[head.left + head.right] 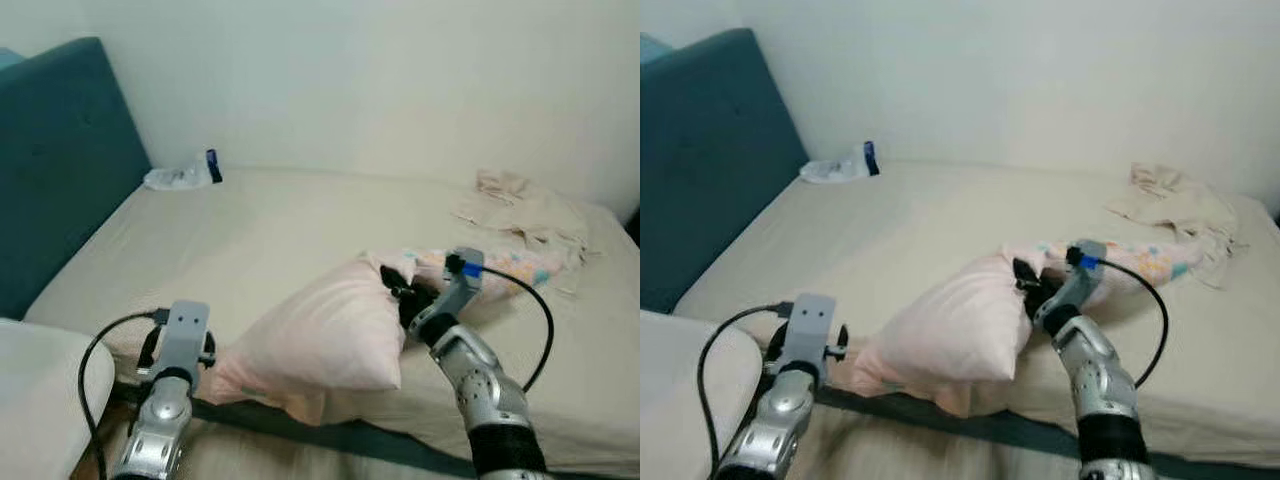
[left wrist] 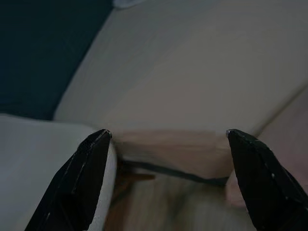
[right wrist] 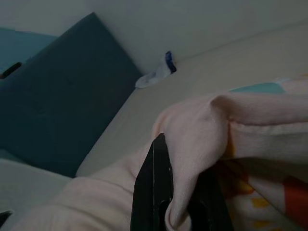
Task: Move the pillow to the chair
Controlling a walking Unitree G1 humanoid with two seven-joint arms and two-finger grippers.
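Observation:
A pale pink pillow [image 1: 320,335] lies at the near edge of the bed [image 1: 270,230], one end hanging over the dark bed frame. My right gripper [image 1: 398,283] is shut on the pillow's upper far corner; in the right wrist view pink fabric [image 3: 202,130] is bunched between its black fingers [image 3: 155,192]. My left gripper [image 2: 168,139] is open and holds nothing; its arm [image 1: 170,385] is low at the bed's near left corner, just left of the pillow's lower end. A white chair edge [image 1: 40,400] sits at the near left.
A teal headboard [image 1: 60,160] stands on the left. A crumpled plastic bottle with a blue cap [image 1: 185,175] lies at the bed's far left by the wall. A patterned cloth [image 1: 510,265] and beige crumpled fabric [image 1: 525,215] lie on the right side of the bed.

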